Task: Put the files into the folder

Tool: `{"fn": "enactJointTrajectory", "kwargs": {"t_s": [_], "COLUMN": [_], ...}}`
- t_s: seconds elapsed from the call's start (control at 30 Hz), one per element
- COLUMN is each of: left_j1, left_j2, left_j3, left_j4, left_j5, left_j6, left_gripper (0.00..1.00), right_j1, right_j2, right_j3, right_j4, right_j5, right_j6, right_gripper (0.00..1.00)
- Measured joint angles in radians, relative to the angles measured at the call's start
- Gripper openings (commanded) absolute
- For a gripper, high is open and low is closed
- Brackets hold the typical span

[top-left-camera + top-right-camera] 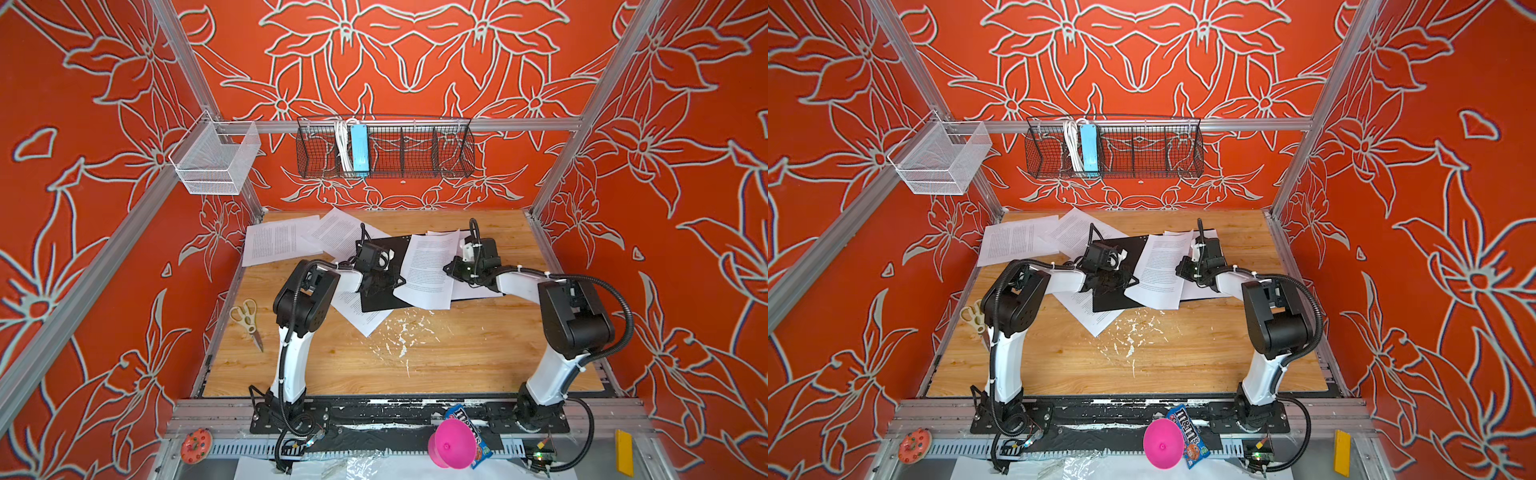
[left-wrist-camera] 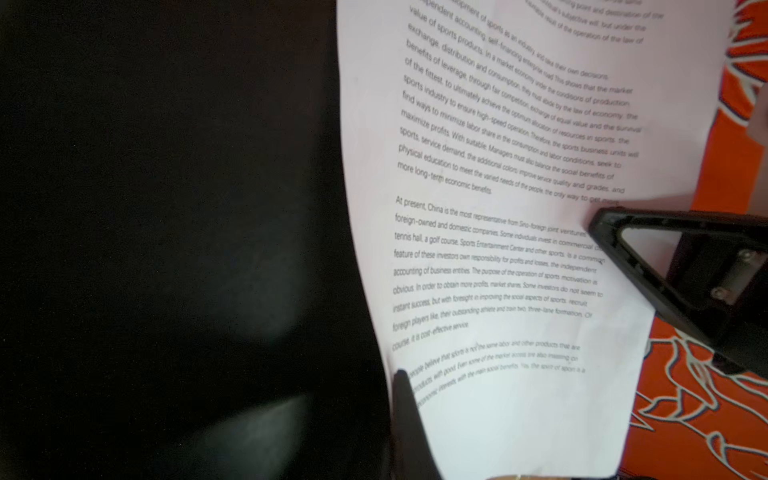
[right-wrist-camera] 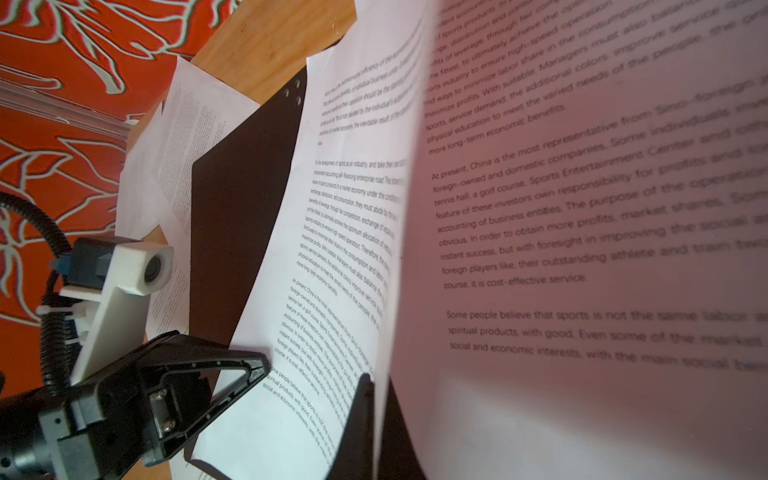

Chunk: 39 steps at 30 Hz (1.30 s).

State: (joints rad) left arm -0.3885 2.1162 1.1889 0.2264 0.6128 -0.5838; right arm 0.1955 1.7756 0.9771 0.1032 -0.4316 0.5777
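Observation:
The folder lies open at the middle of the table, black inside up, in both top views. Several printed files lie around it: two at the back left, one half under its front corner. Another sheet rests flat on the folder. My right gripper is shut on the edge of one sheet, which curls up over the folder's right half. My left gripper is shut, its tips low on the folder beside that sheet's other edge.
Scissors lie at the table's left edge. White flecks dot the wood in front of the folder. A black wire basket with a light-blue power strip and a white mesh basket hang behind. A pink cone sits in front.

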Motion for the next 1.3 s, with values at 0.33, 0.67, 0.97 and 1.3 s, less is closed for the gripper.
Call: {"fn": "enactJointTrajectory", "kwargs": {"t_s": [0.33, 0.67, 0.97, 1.3], "left_j1": [0.007, 0.002, -0.052, -0.076], "left_j2": [-0.081, -0.401, -0.621, -0.683], "left_j3": [-0.135, -0.329, -0.420, -0.444], "left_j4": [0.153, 0.293, 0.312, 0.305], "left_j5": [0.059, 0.053, -0.043, -0.114], "left_j6": [0.003, 0.037, 0.103, 0.148], "left_gripper": [0.11, 0.63, 0.98, 0.98], "right_j1": [0.001, -0.008, -0.047, -0.142], "right_j2": [-0.066, -0.155, -0.189, 0.007], "right_j3": [0.045, 0.153, 0.258, 0.484], "right_j4": [-0.125, -0.280, -0.435, -0.660], "right_j5": [-0.004, -0.003, -0.003, 0.158], "right_j6": [-0.024, -0.082, -0.197, -0.441], "right_gripper": [0.00, 0.00, 0.00, 0.00]}}
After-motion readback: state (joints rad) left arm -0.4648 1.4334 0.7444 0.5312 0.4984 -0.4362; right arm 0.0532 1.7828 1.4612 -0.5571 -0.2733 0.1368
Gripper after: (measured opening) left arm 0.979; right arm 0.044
